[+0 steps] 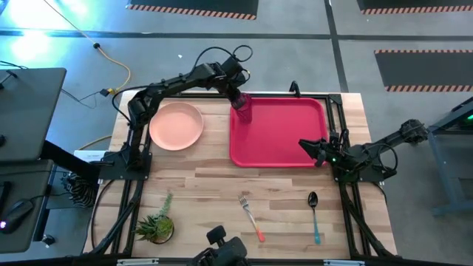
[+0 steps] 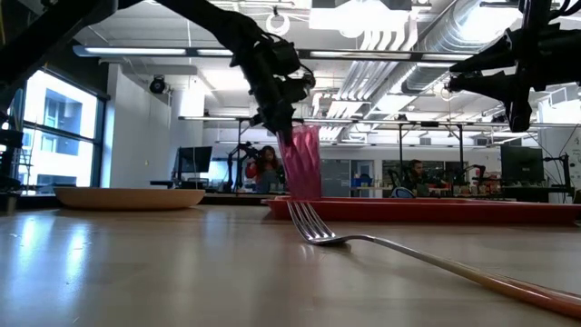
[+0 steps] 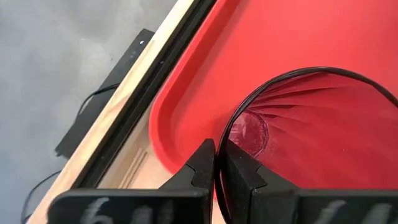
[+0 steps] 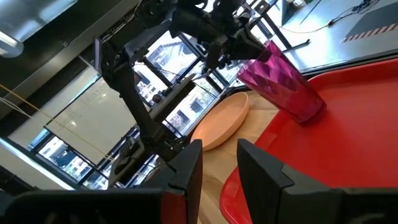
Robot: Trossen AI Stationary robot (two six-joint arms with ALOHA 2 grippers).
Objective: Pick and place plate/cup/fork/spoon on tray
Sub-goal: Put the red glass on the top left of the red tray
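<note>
The pink cup (image 1: 242, 112) stands at the far left corner of the red tray (image 1: 288, 133), a little tilted in the low view (image 2: 304, 163). My left gripper (image 1: 238, 97) is shut on its rim. My right gripper (image 1: 313, 152) is open and empty above the tray's right edge, well above the table in the low view (image 2: 472, 73). The peach plate (image 1: 176, 125) lies flat on the table left of the tray. The orange-handled fork (image 1: 251, 216) and the teal-handled spoon (image 1: 315, 214) lie on the table near the front edge. My left gripper holds the cup by its rim (image 3: 219, 144), on the side nearest the tray's left edge. One finger (image 3: 239, 174) is inside the cup and the other (image 3: 198, 171) outside. The fingers come from above, pointing down. The cup's base is at the tray floor (image 4: 308, 115); whether it touches, I cannot tell.
A small potted plant (image 1: 157, 225) stands at the front left corner. A camera mount (image 1: 222, 247) sits at the front edge. Bare wood lies between the tray and the cutlery. People (image 2: 268, 168) sit in the room beyond the table.
</note>
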